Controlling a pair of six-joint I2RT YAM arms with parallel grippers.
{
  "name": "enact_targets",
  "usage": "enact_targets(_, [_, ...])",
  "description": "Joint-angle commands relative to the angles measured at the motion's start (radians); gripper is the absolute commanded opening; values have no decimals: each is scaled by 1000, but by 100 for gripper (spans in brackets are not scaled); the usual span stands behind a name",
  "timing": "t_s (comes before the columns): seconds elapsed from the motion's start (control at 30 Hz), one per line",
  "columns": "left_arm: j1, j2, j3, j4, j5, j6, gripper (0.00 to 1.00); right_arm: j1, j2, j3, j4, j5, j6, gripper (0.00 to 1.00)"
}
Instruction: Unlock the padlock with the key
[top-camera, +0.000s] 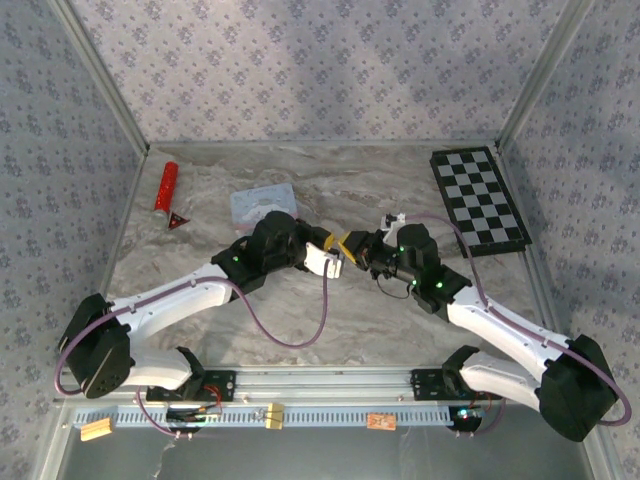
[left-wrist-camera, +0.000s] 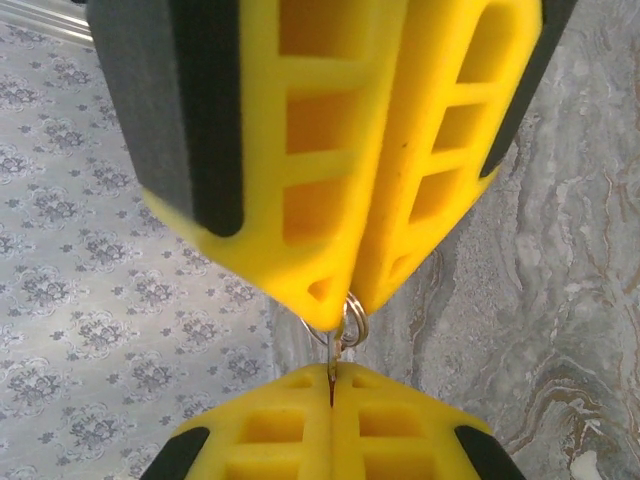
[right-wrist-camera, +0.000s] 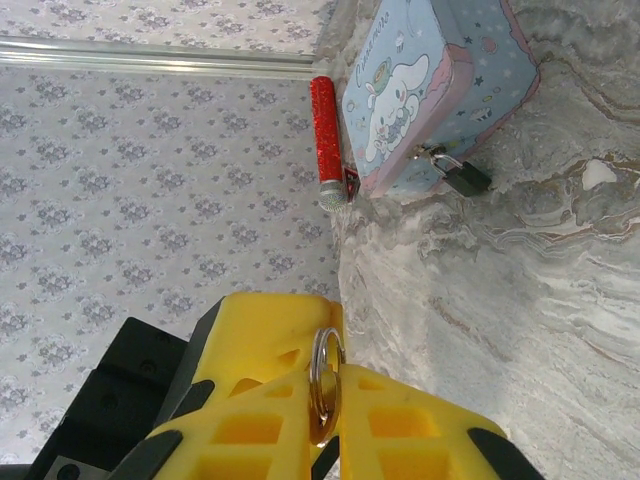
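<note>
Padlock (right-wrist-camera: 464, 178): lies on the marble-patterned table (top-camera: 330, 310), at the side of the light-blue tin (right-wrist-camera: 430, 70), with its silvery shackle hooked through the tin's clasp. In the right wrist view its long axis runs from the shackle at upper left to the dark body at lower right. The body points away from the tin and rests on the table. Which face carries the keyhole cannot be told.

Left gripper (left-wrist-camera: 350, 292): yellow fingers pressed together, pinching the key's thin blade at their tips.

Right gripper (right-wrist-camera: 325, 400): fingers drawn close about the key (left-wrist-camera: 330, 378) ring, which sits in the seam between them. The two grippers meet tip to tip above mid-table, well apart from the padlock.

View differences:
- The right wrist view gives the padlock, the tin's face and a red glittery tube (right-wrist-camera: 326, 135) just beside the tin.
- The left wrist view gives the blade entering the left fingers, with the ring above it.
- The top view gives both arms converging in front of the tin and a checkerboard (top-camera: 478, 198) at far right. The padlock cannot be made out there.

Writing: the tin bears a white long-eared cartoon dog and a line of script, too small to read. No marking is legible on the padlock.
</note>
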Motion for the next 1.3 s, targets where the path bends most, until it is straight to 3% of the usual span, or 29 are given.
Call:
enact_targets(0.0, [5,-27,-15,20,37,-5,0,-3,-5,14,-7,18,-5,10])
enact_targets(0.17, [16,-38,-11,17,61,-59,22,-4,-7,23,-32,21,-34,5])
enact_targets(0.37, [54,-122,22,-100,128,-344,47,-21,-23,44,-116,42,-154,0])
enact_targets(0.53, [113,-241,-32,-78,200,-671,49,-32,-42,35,-140,98,-323,0])
enact_targets(0.67, [185,-246,-14,-80,245,-1091,49,-26,-15,9,3,72,-461,0])
enact_targets(0.8, [207,-214,2,-124,255,-1376,52,15,16,-13,143,71,-584,0])
enact_targets(0.9, [260,-198,-16,-90,402,-1564,53,58,39,-19,202,83,-670,0])
enact_targets(0.97, [275,-197,-35,-56,472,-1641,55,74,56,-28,240,78,-701,0])
enact_targets(1.27, [309,-210,-73,8,570,-1775,53,118,96,-42,405,46,-770,0])
